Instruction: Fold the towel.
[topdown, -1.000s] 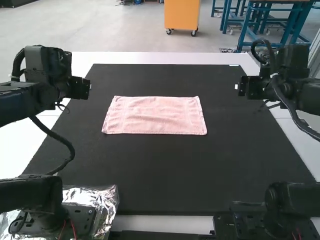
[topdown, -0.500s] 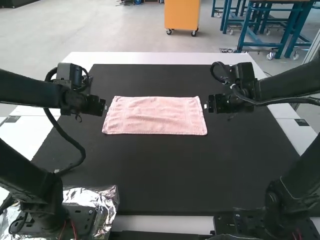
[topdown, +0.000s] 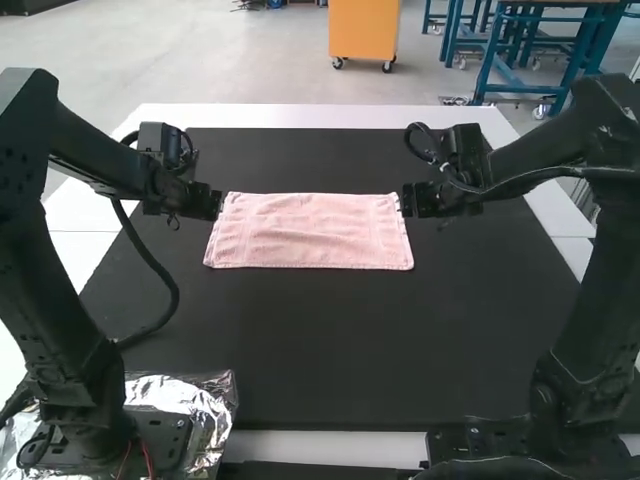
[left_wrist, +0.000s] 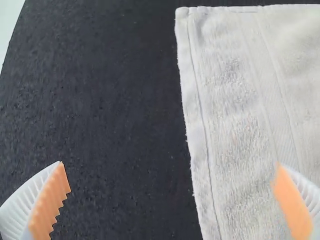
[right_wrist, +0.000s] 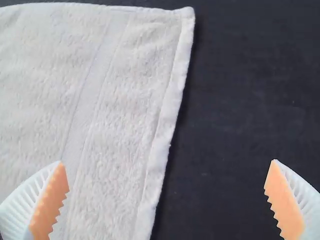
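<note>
Pink rectangular terry towel (topdown: 310, 232) lies flat, cut off in both wrist views; your left hand (topdown: 219, 204) and right hand (topdown: 404, 204) gape wide at its short ends.

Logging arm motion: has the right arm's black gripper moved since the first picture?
Yes: the right gripper moved left over the flat black mat, toward the pink rectangular towel.

Left gripper (topdown: 217, 206) and right gripper (topdown: 404, 201) moved inward — partly over the towel (topdown: 310, 232), seemingly.

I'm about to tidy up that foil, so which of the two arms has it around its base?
The left arm: crinkled silver foil surrounds its base, away from the right arm.
</note>
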